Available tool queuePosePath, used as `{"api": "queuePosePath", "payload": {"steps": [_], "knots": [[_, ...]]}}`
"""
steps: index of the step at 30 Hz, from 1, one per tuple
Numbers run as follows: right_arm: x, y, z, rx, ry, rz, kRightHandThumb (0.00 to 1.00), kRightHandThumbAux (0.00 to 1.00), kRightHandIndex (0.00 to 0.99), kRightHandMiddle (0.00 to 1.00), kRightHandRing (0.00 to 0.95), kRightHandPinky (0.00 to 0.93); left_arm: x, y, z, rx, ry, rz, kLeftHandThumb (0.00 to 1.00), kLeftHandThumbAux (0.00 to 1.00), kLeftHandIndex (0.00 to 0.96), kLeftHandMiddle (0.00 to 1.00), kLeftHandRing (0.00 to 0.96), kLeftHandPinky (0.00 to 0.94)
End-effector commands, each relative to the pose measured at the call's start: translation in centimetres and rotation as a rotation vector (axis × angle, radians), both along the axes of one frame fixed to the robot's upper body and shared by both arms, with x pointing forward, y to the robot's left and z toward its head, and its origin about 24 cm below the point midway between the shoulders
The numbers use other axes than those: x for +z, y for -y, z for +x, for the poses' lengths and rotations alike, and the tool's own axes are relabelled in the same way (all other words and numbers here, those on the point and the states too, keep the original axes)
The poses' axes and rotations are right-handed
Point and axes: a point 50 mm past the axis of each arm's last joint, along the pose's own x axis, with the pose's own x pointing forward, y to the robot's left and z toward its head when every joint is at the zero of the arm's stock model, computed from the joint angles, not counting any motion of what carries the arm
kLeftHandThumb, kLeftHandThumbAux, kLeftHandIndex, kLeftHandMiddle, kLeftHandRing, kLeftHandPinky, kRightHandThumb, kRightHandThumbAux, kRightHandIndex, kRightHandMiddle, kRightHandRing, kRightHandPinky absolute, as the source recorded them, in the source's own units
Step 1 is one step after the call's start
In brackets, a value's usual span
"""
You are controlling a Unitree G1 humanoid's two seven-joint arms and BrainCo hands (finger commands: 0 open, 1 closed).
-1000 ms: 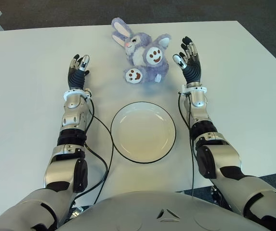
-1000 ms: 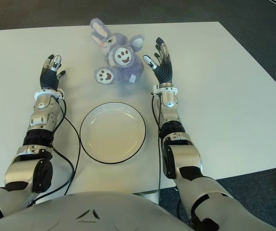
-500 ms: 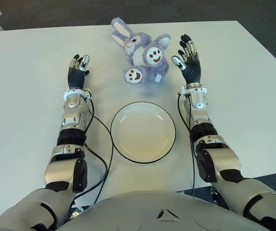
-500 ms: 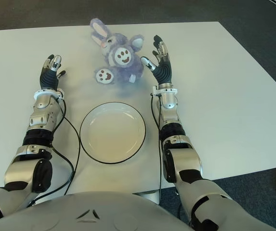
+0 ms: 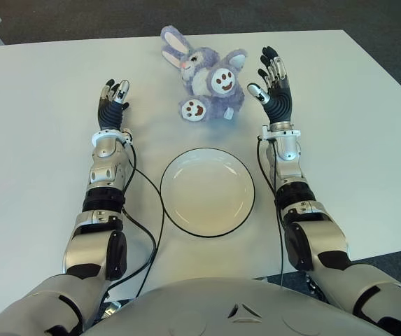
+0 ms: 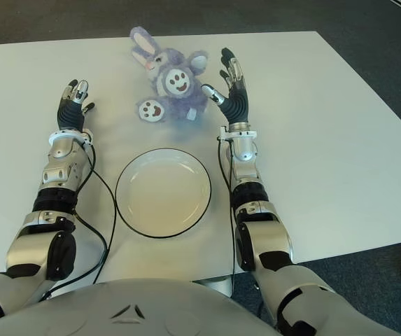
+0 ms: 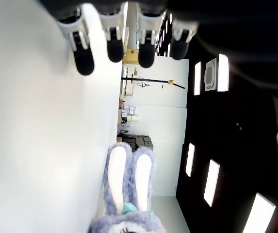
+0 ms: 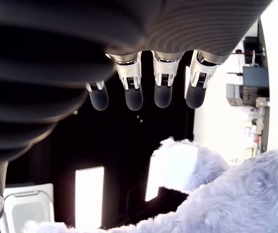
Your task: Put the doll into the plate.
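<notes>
A purple plush bunny doll [image 5: 208,82] lies on the white table [image 5: 32,175] at the far middle, its white paw soles facing up. In front of it sits an empty white plate [image 5: 207,191] with a dark rim. My right hand [image 5: 273,84] is raised just to the right of the doll, fingers spread and holding nothing; its thumb nearly reaches the plush. The doll's fur [image 8: 226,194] fills the right wrist view below the straight fingertips [image 8: 134,99]. My left hand [image 5: 113,102] shows open, well left of the doll, whose ears [image 7: 129,179] appear in its wrist view.
Dark floor surrounds the table on the far and right sides. Black cables [image 5: 143,210] run along both forearms beside the plate. Bare tabletop spreads to the left and right of both arms.
My right hand has edged slightly away from me and left, closer to the doll's side. The left hand, the doll and the plate have not moved.
</notes>
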Motion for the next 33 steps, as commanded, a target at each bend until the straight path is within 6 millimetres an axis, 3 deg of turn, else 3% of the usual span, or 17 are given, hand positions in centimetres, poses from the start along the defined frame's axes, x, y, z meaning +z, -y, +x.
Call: {"api": "queuePosePath", "payload": {"steps": [1,11,33], "knots": [[-1.2,-0.4,-0.7,0.007,-0.015,0.004,0.0,0.511,0.0,0.0,0.0,0.0,-1.8,0.0,-0.7,-0.005,-0.089,-0.003,0.0,0.439,0.0,0.102,0.067,0.0],[-1.4,-1.6,-1.2,0.027,-0.002,0.013,0.0,0.514,0.0,0.0,0.0,0.0,-1.8,0.1,-0.9,-0.006,-0.088,-0.001,0.0,0.432,0.0,0.103,0.069,0.0],[-2.2,-2.1,-1.4,0.025,-0.028,0.018,0.001,0.565,0.0,0.0,0.0,0.0,-1.8,0.4,-0.6,0.006,-0.096,-0.01,0.0,0.443,0.0,0.104,0.075,0.0]]}}
